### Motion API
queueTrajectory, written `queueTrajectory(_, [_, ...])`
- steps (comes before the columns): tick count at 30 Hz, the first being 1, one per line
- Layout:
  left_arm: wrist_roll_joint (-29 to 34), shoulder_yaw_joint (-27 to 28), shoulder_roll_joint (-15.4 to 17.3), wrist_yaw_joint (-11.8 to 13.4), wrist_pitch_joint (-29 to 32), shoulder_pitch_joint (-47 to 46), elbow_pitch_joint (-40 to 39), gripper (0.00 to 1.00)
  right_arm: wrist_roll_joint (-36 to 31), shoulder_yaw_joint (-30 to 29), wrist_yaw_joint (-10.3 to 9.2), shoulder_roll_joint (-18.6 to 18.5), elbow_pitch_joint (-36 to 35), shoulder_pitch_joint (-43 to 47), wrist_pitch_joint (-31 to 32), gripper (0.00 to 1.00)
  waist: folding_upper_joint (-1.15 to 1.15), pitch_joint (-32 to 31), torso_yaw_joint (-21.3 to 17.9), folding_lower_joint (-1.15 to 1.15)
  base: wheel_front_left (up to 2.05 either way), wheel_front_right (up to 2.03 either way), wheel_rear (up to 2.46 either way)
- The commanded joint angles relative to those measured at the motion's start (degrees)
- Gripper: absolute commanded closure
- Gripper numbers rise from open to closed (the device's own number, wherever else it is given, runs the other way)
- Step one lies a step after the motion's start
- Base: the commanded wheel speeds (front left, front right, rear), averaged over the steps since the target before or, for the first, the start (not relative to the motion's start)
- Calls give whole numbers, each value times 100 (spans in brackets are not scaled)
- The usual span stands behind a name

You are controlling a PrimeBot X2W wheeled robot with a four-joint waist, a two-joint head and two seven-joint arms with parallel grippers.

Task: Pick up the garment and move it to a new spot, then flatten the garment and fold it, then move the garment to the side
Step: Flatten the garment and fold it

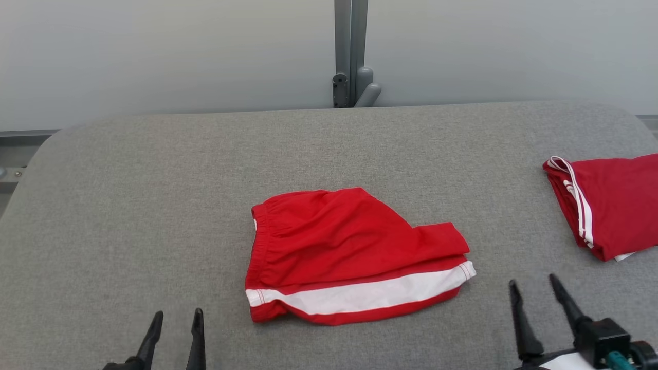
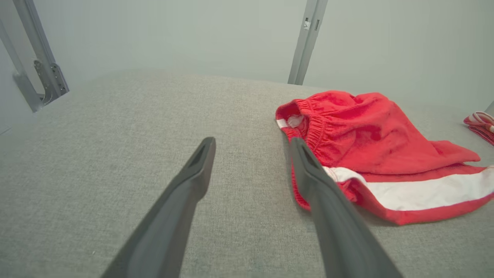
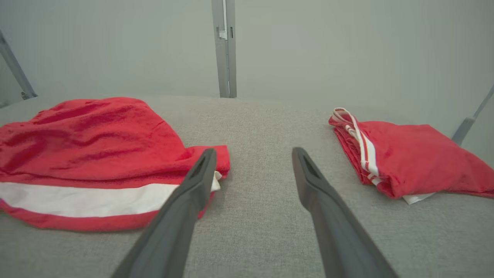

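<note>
Cut off by right edge of head view: second red garment [image 1: 611,205], folded, thin white stripes. Body of left end effector [image 1: 178,314] cut off at bottom edge; tips stand wide apart, empty. At middle of grey bench [image 1: 128,205] lies red garment [image 1: 354,254], rumpled, broad white band along near side, elastic waistband toward robot's left. It sits ahead of and between both end effectors, touching neither. Fingers of right end effector [image 1: 532,281] spread wide, empty, near garment's hem end.
</note>
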Motion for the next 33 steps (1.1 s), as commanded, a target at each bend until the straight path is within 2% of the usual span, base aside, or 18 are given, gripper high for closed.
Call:
queueTrajectory(1, [-21,-78,-4,-13,-2,-13,98,0,43,149,-9,-126,138,-25,-14,0,0,-6,-23,0,0,0,0])
queueTrajectory(5, [-449,-598,158,-17,81,-195,518,0,238,890,-9,-670,677,-446,551,0,0,9,-76,0,0,0,0])
queueTrajectory(8, [-716,-836,240,-11,376,-374,735,0,398,1295,-10,-1004,858,-765,944,0,0,49,-98,0,0,0,0])
queueTrajectory(12, [-1021,-1052,332,-13,832,-720,873,0,691,1912,-9,-1248,1039,-1360,1415,0,0,205,-129,0,0,0,0])
queueTrajectory(19, [-1221,-1221,247,-13,1002,-1126,1029,0,952,2261,-9,-1309,1412,-1978,1561,0,0,422,-50,0,0,0,0])
queueTrajectory(33, [-1317,-1391,265,-14,857,-1478,1389,0,1298,2611,-9,-1309,1868,-2253,1542,0,0,548,27,0,0,0,0])
